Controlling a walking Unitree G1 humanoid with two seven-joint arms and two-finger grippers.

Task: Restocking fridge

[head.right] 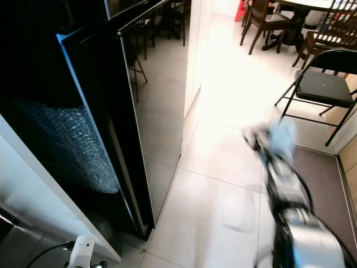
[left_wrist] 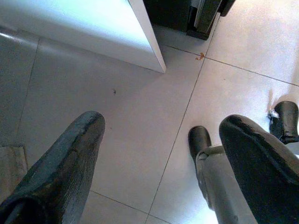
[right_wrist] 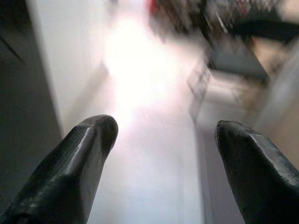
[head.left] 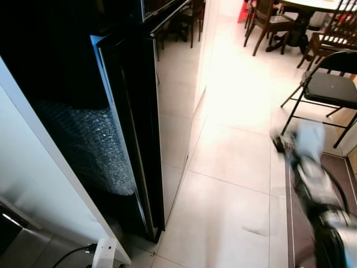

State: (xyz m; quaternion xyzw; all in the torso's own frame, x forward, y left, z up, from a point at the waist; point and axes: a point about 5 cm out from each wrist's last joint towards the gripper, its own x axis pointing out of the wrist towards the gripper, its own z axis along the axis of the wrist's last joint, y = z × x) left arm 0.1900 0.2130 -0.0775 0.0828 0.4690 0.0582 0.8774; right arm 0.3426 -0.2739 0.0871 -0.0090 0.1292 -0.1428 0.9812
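Note:
A tall black fridge (head.left: pixel 134 111) stands on my left with its glossy door (head.right: pixel 125 128) ajar. Silvery bubble wrap (head.left: pixel 89 145) shows in the dark gap behind the door. My right gripper (head.right: pixel 252 137) is raised over the floor tiles to the right of the fridge, blurred by motion; in the right wrist view its fingers (right_wrist: pixel 88 154) stand open with nothing between them. My left gripper (left_wrist: pixel 163 126) hangs open over the floor, close to the white panel's corner (left_wrist: pixel 154 60) and the robot's feet (left_wrist: pixel 201 140).
A slanted white panel (head.left: pixel 39 184) runs along the fridge's near side. A black folding chair (head.left: pixel 329 86) stands at the right, and a dining table with wooden chairs (head.left: pixel 279 22) farther back. A dark mat (head.right: pixel 318 167) lies under my right arm.

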